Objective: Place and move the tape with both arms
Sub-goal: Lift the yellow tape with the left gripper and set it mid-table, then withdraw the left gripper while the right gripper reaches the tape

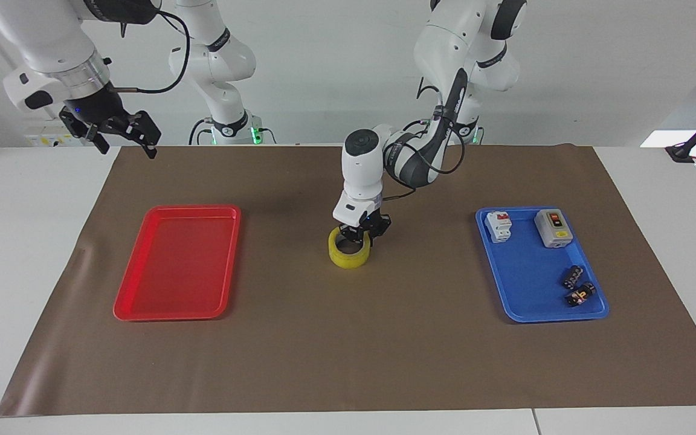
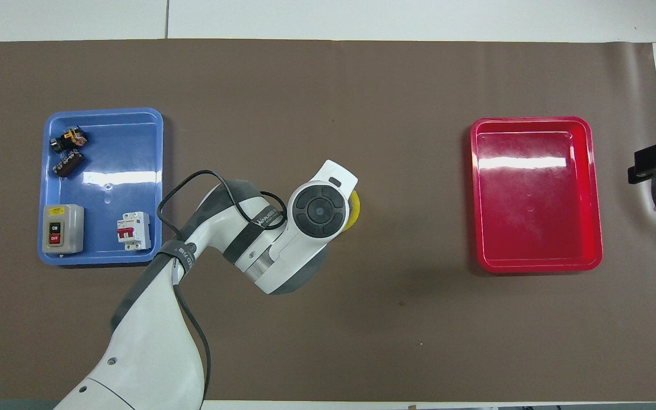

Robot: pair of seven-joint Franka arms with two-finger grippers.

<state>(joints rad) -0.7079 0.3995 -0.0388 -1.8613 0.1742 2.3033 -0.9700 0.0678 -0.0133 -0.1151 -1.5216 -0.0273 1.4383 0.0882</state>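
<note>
Holding the tape (image 1: pixel 348 251) by its rim at frame centre: your left gripper (image 1: pixel 365 232), clamped on the ring, between both trays. Right gripper (image 1: pixel 119 134): upper left, fingers spread, empty, waiting above the red tray (image 1: pixel 177 269).

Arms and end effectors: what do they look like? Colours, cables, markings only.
Both arms are white, rounded jointed links with dark grey joint caps and bands. Black cables loop along them; one left arm band carries white lettering. The left end effector and right end effector are black, two-fingered, each showing a small blue light.
</note>
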